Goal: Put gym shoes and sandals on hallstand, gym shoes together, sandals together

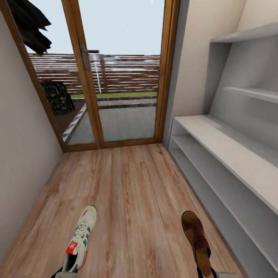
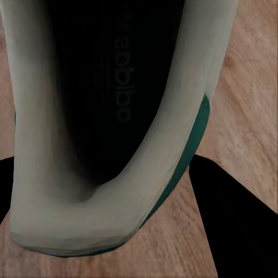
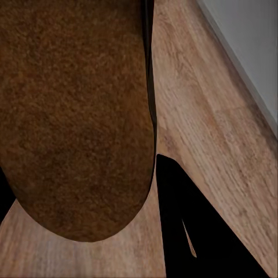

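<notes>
One gym shoe (image 1: 80,241), white with green stripes and a red-orange tongue label, hangs toe-forward over the corridor floor (image 1: 131,185) at the lower left. My left gripper (image 1: 63,273) is shut on its heel end. In the left wrist view the shoe's opening (image 2: 104,116) sits between dark fingers (image 2: 231,226). One brown sandal (image 1: 197,239) hangs at the lower right, with my right gripper (image 1: 206,273) shut on its back end. Its brown sole (image 3: 75,116) lies beside a dark finger (image 3: 197,231). The hallstand (image 1: 231,150) stands along the right wall, its bench top and shelves bare.
A wood-framed glass door (image 1: 116,77) closes the corridor's far end, with a garden and fence outside. A plain wall (image 1: 19,146) runs along the left. Bare plank floor stretches from the shoes to the door.
</notes>
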